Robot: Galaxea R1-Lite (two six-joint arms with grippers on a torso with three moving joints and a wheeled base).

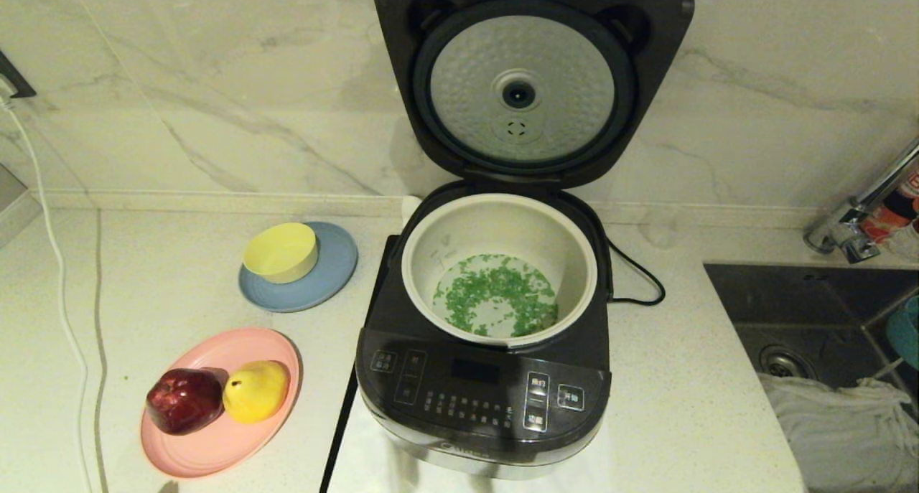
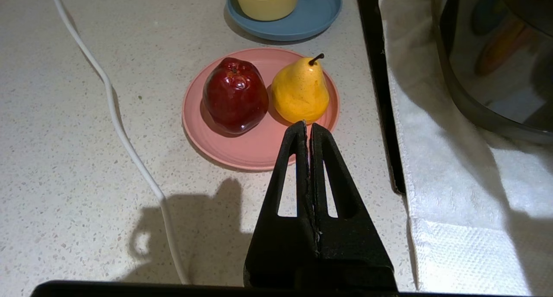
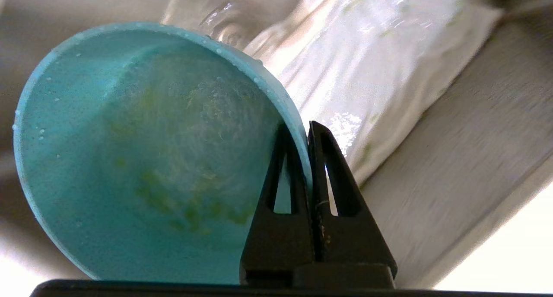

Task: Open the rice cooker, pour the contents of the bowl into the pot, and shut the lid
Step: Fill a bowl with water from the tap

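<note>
The rice cooker (image 1: 482, 392) stands in the middle of the counter with its lid (image 1: 531, 84) swung up, the dimpled silver inner plate facing me. Inside it the cream-white pot (image 1: 574, 252) holds the green chopped contents (image 1: 495, 296), spread over its bottom. My right gripper (image 3: 302, 130) is shut on the rim of the teal bowl (image 3: 129, 158), which is tilted over the sink; only faint green smears cling inside it. In the head view just an edge of the bowl (image 1: 906, 331) shows at the far right. My left gripper (image 2: 307, 126) is shut and empty, hovering near the pink plate.
A pink plate (image 1: 215, 450) carries a red apple (image 1: 184, 400) and a yellow pear (image 1: 256, 390). A yellow bowl (image 1: 281, 251) sits on a blue-grey plate (image 1: 330, 278). A white cable (image 1: 61, 292) runs along the left. The sink (image 1: 790, 299), with a white cloth (image 1: 840, 421) and a faucet (image 1: 854, 220), lies to the right.
</note>
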